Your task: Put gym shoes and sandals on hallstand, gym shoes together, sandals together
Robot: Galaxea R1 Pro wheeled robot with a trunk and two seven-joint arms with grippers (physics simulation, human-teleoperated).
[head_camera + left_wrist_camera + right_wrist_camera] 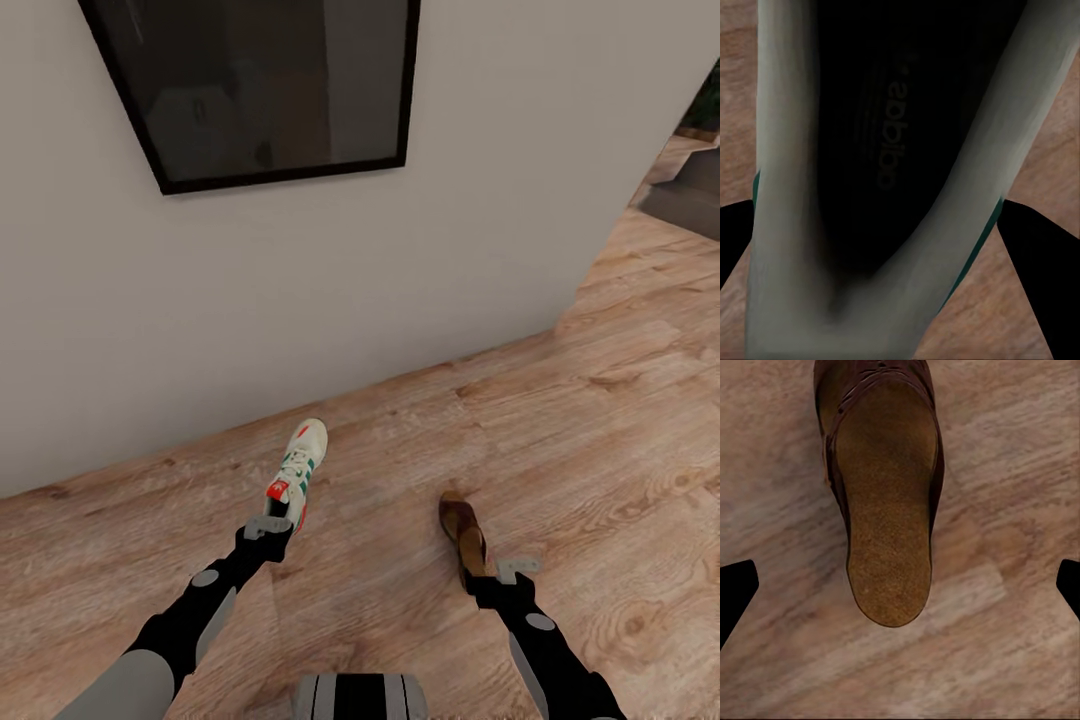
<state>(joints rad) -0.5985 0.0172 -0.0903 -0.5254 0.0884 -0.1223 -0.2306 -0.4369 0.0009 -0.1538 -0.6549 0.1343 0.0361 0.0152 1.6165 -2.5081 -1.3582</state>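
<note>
One gym shoe [298,470], cream-white with green stripes and a red tag, points toward the wall, its heel end in my left gripper [273,522]. In the left wrist view the shoe's dark insole [881,142] and pale collar span the gap between both black fingers [1039,255], and my left gripper [896,247] is shut on it. One brown sandal [463,535] lies on the corridor floor [620,420] just ahead of my right gripper [492,577]. In the right wrist view the sandal [885,510] shows its footbed. There my right gripper [900,589] is open, with its fingertips [735,592] far from the sandal's heel on either side.
A plain light wall [300,300] with a dark framed picture [265,85] stands close ahead. Its corner ends at the right, where the plank floor runs on toward a dark grey object [690,200]. My base [360,697] shows at the bottom edge.
</note>
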